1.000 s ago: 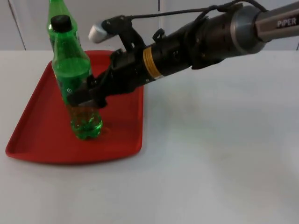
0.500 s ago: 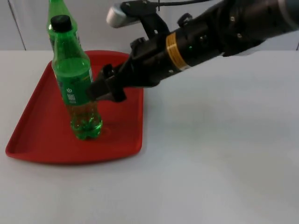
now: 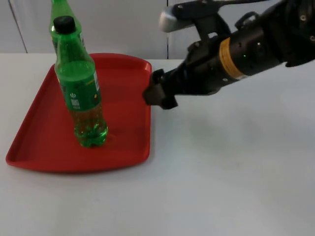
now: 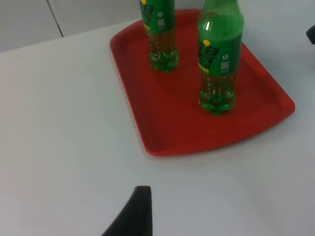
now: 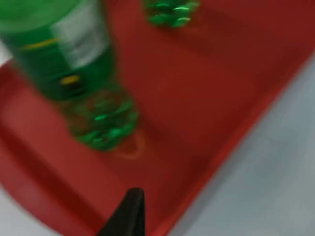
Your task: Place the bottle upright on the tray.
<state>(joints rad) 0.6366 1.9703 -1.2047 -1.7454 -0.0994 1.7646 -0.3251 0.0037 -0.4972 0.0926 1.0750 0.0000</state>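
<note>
Looking at the top view, the bottle point(image 3: 81, 88) is already standing upright on the tray point(image 3: 39, 132), left of centre in the frame, long axis straight up, cap on. A second bottle point(image 3: 60, 12) stands right behind it at the upper left, near the tray's far edge. So the placing part looks done to me.

The right claw point(image 3: 156, 96) sits just past the tray's right rim, mid-frame, holding nothing. The bottle lies to its left across bare red tray, clearly apart from it, no contact. I honestly can't tell whether its fingers are spread or closed, they read as one dark lump.

The left claw point(image 4: 135, 214) hangs over the white counter point(image 3: 221, 187), waiting, well off from the tray; can't tell its fingers either.

What matters for whatever comes next: the right arm is the nearer one, and the bottle is tall and narrow-footed, so any sideways swing to the left at label height could knock it over. Pulling away to the right keeps things safe.
</note>
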